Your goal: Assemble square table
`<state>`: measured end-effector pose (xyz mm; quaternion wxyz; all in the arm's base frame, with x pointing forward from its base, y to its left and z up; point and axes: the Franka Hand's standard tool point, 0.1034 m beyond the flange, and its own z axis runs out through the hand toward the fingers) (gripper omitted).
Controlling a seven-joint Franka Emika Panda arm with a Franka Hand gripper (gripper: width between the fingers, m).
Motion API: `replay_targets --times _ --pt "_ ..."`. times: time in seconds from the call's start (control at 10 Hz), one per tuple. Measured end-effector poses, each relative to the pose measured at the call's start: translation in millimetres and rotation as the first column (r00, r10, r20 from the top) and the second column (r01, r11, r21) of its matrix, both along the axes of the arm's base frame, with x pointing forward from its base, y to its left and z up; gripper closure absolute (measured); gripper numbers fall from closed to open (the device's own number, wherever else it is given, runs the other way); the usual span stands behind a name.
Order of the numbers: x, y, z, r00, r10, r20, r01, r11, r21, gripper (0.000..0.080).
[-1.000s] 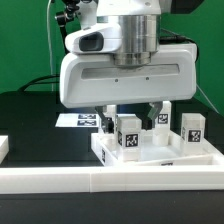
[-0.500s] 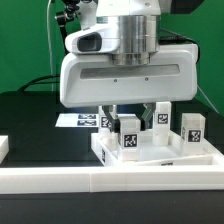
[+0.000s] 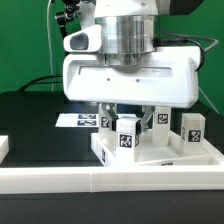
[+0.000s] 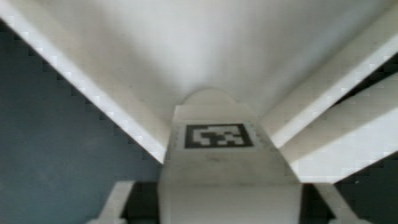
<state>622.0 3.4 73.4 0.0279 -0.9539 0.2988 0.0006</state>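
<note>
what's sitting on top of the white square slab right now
Several white tagged leg blocks stand upright on the square slab, one in front and one at the exterior view's right. The hand covers whatever lies directly beneath it.

Even, bright light falls from overhead in the exterior view, and the white arm housing (image 3: pixel 128 75) looks nearly washed out, with a soft glare along its top edge. Beneath the gripper (image 3: pixel 128 118) lies a dim shadow. The picture is coarse and slightly soft. In the wrist view, the leg block (image 4: pixel 217 160) close under the gripper is blurred, its tag soft-edged, and the dark corners lose detail.
</note>
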Motion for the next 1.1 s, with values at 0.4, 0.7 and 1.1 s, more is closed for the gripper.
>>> replay_targets --times 0.4,0.7,1.1 --pt "0.3 -1.4 -0.2 0.892 -0.452 -0.030 0.452 0.892 0.018 0.0510" --pt "1.7 -5.0 -0.1 0.849 -0.528 -0.036 0.529 0.848 0.030 0.0509" --pt "1.9 0.1 -0.2 0.896 -0.442 -0.030 0.443 0.896 0.033 0.0321"
